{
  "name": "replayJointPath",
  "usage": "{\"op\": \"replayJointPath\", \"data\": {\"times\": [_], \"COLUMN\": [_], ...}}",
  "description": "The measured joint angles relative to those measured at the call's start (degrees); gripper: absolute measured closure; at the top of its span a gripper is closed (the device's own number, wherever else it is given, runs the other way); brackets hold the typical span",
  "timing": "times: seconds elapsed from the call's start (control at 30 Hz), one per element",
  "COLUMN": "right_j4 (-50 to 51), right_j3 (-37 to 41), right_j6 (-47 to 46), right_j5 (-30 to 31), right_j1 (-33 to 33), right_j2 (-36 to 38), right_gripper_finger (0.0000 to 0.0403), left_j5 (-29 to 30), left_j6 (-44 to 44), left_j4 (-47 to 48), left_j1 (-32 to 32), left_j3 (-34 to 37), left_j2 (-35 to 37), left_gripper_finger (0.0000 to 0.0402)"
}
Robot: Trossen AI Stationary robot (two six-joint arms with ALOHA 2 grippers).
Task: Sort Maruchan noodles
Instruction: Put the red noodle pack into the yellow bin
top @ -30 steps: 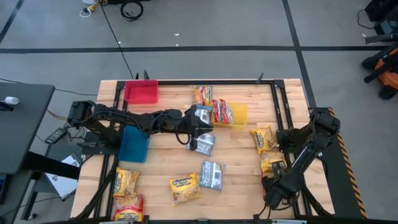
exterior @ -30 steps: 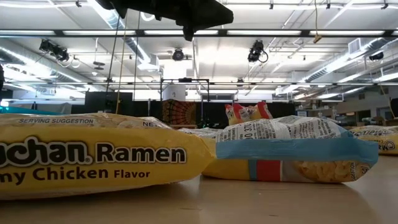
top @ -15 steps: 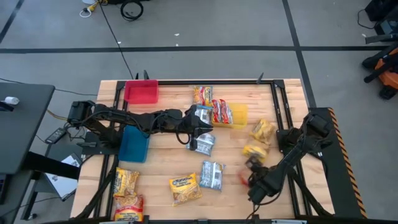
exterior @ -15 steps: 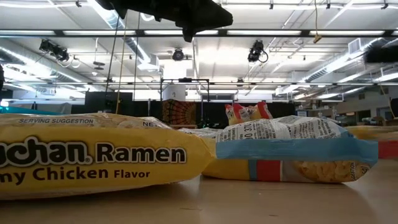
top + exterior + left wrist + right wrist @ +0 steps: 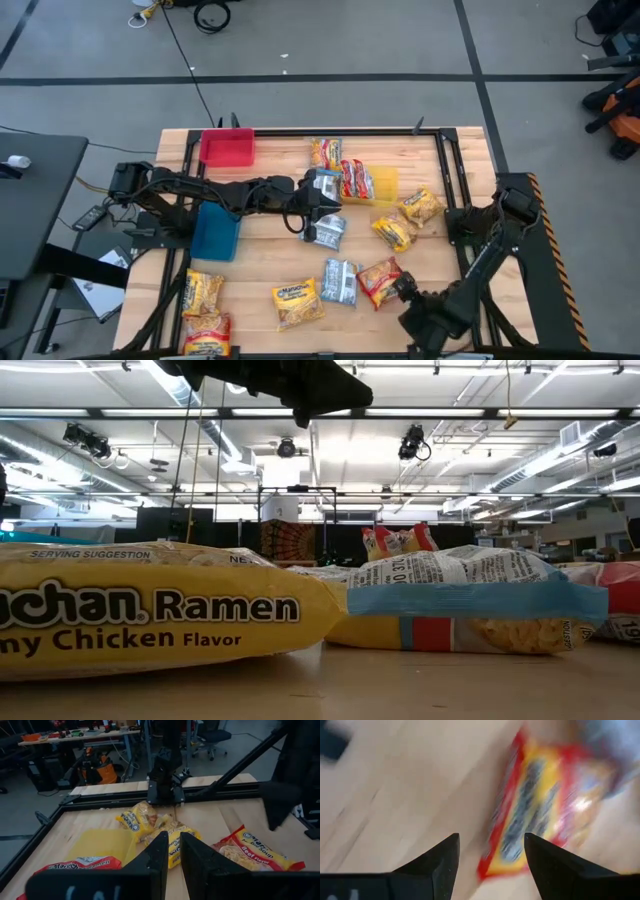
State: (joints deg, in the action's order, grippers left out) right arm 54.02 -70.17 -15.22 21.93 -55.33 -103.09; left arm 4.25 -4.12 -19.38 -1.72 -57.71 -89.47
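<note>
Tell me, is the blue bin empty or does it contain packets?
Empty: the high view shows only bare blue inside the blue bin, no packets.

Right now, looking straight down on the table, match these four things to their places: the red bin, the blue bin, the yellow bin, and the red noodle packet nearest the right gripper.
Things:
1. red bin
2. blue bin
3. yellow bin
4. red noodle packet

Places:
a. left side of the table, halfway along
b. just ahead of the right gripper
c. past mid-table, one side overlapped by another red packet
d. far left corner

Pairs: 1-d, 2-a, 3-c, 4-b
</note>
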Motion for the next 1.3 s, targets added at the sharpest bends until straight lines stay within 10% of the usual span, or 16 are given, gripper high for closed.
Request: {"op": "replayJointPath", "data": {"times": [0.53, 0.83, 0.97, 1.3], "right_j4": [-16.2, -17.6, -9.4, 24.1], "right_j3": [14.7, 18.4, 15.2, 3.8], "right_j6": [1.4, 11.7, 17.4, 30.9], "right_j5": [9.9, 11.4, 11.0, 13.9], "right_j1": [0.3, 1.2, 2.5, 13.0], "right_j2": [0.1, 0.3, 0.4, 5.7], "right_gripper_finger": [0.0185, 0.0311, 0.0391, 0.0398], "left_j5": [0.0, 5.8, 5.9, 5.8], "left_j6": [0.5, 0.4, 0.4, 2.5], "left_j4": [0.0, 5.5, 10.2, 23.8], "left_j1": [-1.7, -0.6, -0.6, 0.9], "left_j3": [0.0, -0.1, -0.1, 0.0], "left_j2": [0.0, 4.7, 8.6, 11.0], "left_gripper_finger": [0.0349, 0.0349, 0.0349, 0.0349]}}
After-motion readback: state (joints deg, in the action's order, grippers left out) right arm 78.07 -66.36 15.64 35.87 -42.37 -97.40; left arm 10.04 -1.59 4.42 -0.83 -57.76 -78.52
